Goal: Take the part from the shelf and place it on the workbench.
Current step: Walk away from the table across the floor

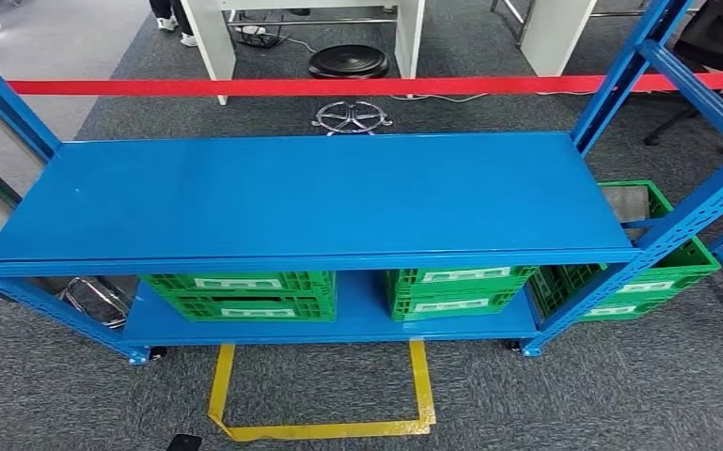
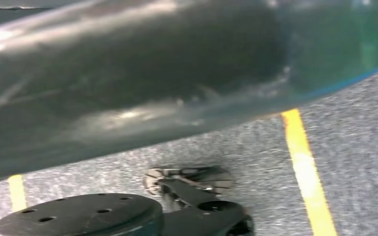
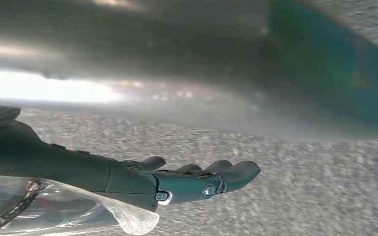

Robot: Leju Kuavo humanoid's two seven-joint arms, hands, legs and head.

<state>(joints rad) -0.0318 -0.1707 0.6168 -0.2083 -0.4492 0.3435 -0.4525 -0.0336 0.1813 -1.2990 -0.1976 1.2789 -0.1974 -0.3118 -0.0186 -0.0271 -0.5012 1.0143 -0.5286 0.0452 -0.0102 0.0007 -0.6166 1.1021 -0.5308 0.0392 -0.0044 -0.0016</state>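
Yellow floor tape (image 1: 320, 427) is lying nearest me, before the blue shelf (image 1: 310, 193); my right hand (image 3: 196, 179) is hanging with fingers spread, holding nothing. Left hand and part: I cannot tell.

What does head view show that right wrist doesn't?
Head view alone: the blue shelf, green crates on its lower level, red barrier tape, yellow floor tape. Right wrist view alone: the right robot hand, fingers extended and holding nothing, and a clear plastic bag near the wrist. Both share the grey carpet.
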